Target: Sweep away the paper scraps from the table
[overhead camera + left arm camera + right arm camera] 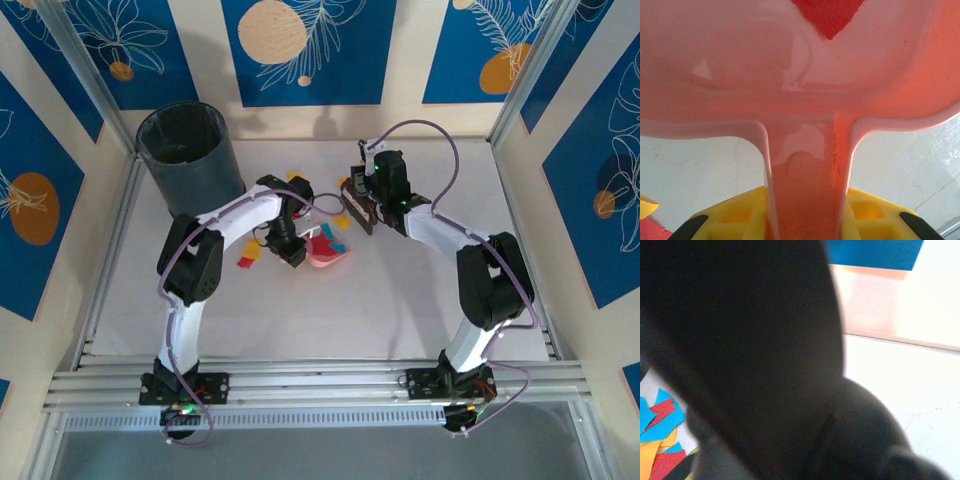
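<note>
In the top view my left gripper [291, 247] is shut on the handle of a pink dustpan [329, 255] that rests mid-table. The left wrist view shows the handle clamped between yellow fingers [730, 220], with a red scrap [828, 17] inside the pan [740, 65]. My right gripper [368, 200] is shut on a dark brush [360, 218] just behind the pan; the brush [765, 340] looms dark and close in the right wrist view. Paper scraps [341, 221] in yellow lie between brush and pan, with more scraps [249, 261] left of the pan, blue and red scraps in it and orange scraps [660, 422] beside the brush.
A dark grey bin [188, 155] stands at the back left of the table [400, 300]. Aluminium rails [320, 382] run along the near edge, and patterned walls close in the back and sides.
</note>
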{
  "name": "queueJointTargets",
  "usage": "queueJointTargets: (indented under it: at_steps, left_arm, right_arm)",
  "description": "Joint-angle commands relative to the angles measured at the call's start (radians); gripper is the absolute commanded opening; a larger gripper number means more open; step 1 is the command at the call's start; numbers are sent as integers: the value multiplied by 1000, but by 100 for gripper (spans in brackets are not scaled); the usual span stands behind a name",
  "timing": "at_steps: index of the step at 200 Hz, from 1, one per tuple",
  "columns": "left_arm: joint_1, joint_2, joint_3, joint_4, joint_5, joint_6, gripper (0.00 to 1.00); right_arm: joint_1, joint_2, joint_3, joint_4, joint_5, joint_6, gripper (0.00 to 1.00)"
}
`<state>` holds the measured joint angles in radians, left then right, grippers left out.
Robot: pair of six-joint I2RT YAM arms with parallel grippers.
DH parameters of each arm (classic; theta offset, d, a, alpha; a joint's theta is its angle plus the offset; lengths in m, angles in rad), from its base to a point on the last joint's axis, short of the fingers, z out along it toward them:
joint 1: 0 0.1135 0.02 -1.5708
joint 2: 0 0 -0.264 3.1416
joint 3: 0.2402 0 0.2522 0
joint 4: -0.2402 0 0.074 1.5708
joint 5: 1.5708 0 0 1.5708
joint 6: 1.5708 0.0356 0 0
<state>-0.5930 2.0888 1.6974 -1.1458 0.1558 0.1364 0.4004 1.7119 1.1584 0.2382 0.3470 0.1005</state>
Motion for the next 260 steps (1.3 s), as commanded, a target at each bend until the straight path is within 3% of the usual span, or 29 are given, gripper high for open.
queueJointTargets:
  at_steps: [1, 260]
  left_arm:
    - [15, 17, 33, -45, 22, -8, 0]
    - [14, 38, 13, -38, 77, 34, 0]
  right_arm:
    - [11, 18, 22, -24, -41, -36, 0]
    - [123, -103, -62, -103, -97, 98, 0]
